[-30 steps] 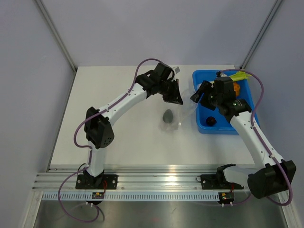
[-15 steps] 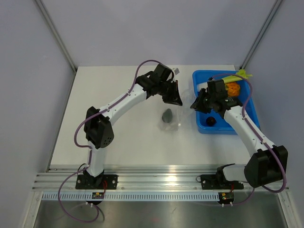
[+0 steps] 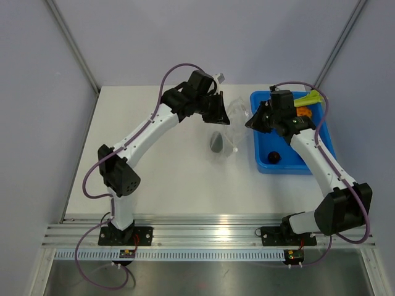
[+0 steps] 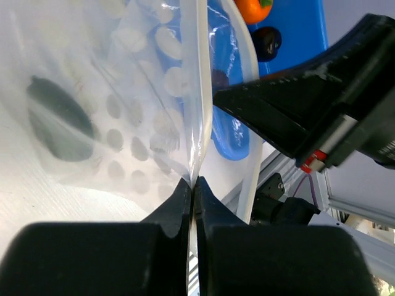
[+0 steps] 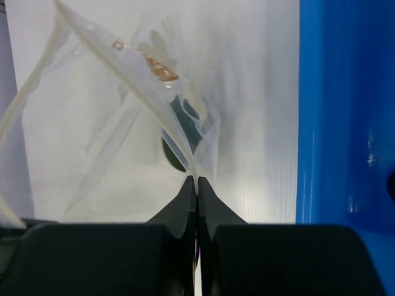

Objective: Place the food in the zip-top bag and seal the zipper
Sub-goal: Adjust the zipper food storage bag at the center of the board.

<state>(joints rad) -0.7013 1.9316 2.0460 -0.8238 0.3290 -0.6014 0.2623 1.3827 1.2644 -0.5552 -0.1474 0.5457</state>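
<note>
The zip-top bag (image 3: 232, 131) hangs see-through between my two grippers, left of the blue bin. My left gripper (image 3: 223, 115) is shut on its left mouth edge, the jaws pinching the film (image 4: 193, 184). On the right mouth edge my right gripper (image 3: 249, 123) is shut as well (image 5: 196, 180). The pale zipper (image 4: 201, 74) runs up from the left jaws. One dark food piece (image 3: 216, 143) lies inside the bag (image 5: 182, 132). In the bin sit an orange pepper, a green stalk and a dark round piece (image 3: 273, 158).
The blue bin (image 3: 262, 165) stands at the right of the white table, its wall (image 5: 345, 123) close beside my right gripper. A small orange piece (image 4: 253, 9) and a dark round one (image 4: 266, 42) show in the bin beyond the bag. Grey walls surround the table.
My right gripper has shut on the bag's right edge. The left arm drew back and raised the bag's mouth.
</note>
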